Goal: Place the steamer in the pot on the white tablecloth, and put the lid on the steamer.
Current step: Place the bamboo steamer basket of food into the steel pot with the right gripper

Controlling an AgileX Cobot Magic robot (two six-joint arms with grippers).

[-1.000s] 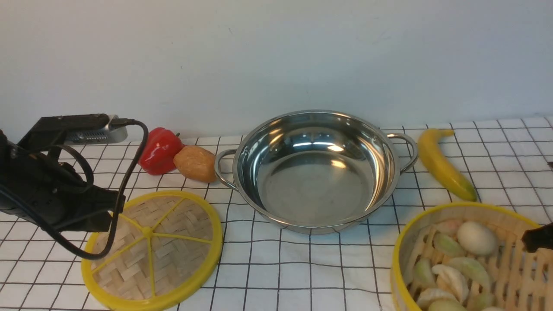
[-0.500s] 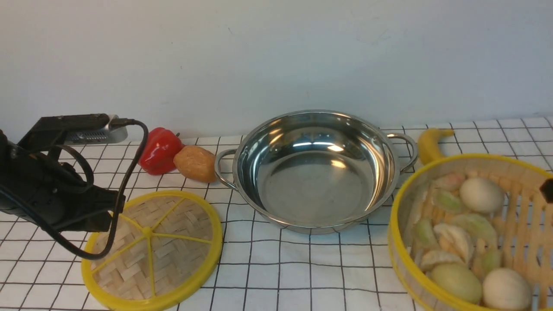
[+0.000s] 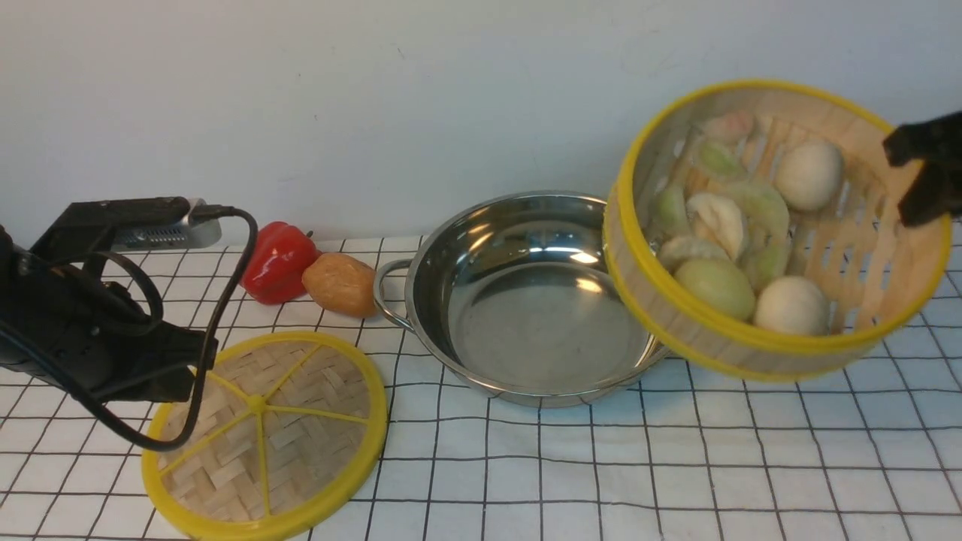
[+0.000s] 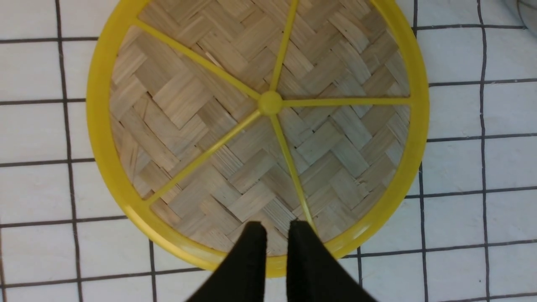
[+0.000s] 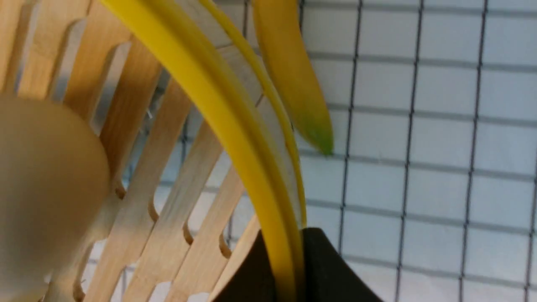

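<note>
The steamer (image 3: 782, 359), a yellow-rimmed bamboo basket full of buns and dumplings, hangs tilted in the air over the pot's right edge. My right gripper (image 3: 921, 176) (image 5: 289, 239) is shut on its right wall, the yellow rim pinched between the black fingers (image 5: 327, 268). The shiny steel pot (image 3: 526, 330) stands empty on the white tablecloth (image 3: 676, 466). The woven lid (image 3: 263, 436) (image 4: 268, 126) lies flat at front left. My left gripper (image 3: 180, 383) (image 4: 277, 228) hovers over its rim, jaws nearly together with nothing between them.
A red pepper (image 3: 278, 261) and a brown potato (image 3: 342, 284) lie left of the pot by the wall. A banana (image 5: 289, 75) rests on the cloth beneath the steamer, hidden in the front view. A wall closes the back.
My right gripper has lifted the steamer from the cloth at front right, up and left toward the pot, tilting it. The left arm and the lid have not moved.
</note>
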